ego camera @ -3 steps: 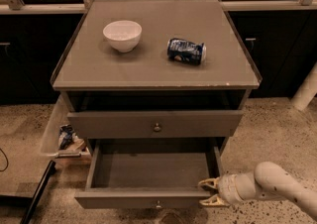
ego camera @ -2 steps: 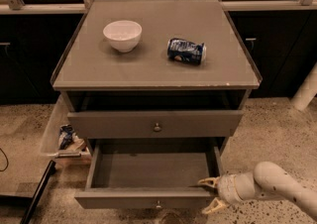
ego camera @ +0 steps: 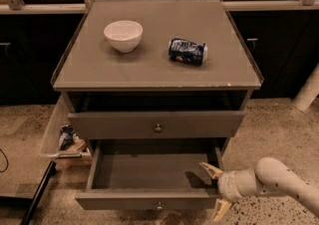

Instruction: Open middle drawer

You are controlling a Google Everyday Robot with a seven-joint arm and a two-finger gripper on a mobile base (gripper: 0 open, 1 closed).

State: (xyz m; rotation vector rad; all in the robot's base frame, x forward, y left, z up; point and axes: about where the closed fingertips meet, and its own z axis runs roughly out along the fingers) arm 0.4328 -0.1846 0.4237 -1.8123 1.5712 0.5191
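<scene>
Grey middle drawer beside gripper.

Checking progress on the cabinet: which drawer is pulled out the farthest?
The middle drawer, lower of the two showing, tray exposed, with the gripper at its right front corner; the drawer above barely protrudes.

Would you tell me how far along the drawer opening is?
Done: the middle drawer stands pulled well out, its grey tray exposed. In hand: the open hand sits at its right front corner, fingers either side of the front panel. Left: perhaps only backing the hand away.
</scene>
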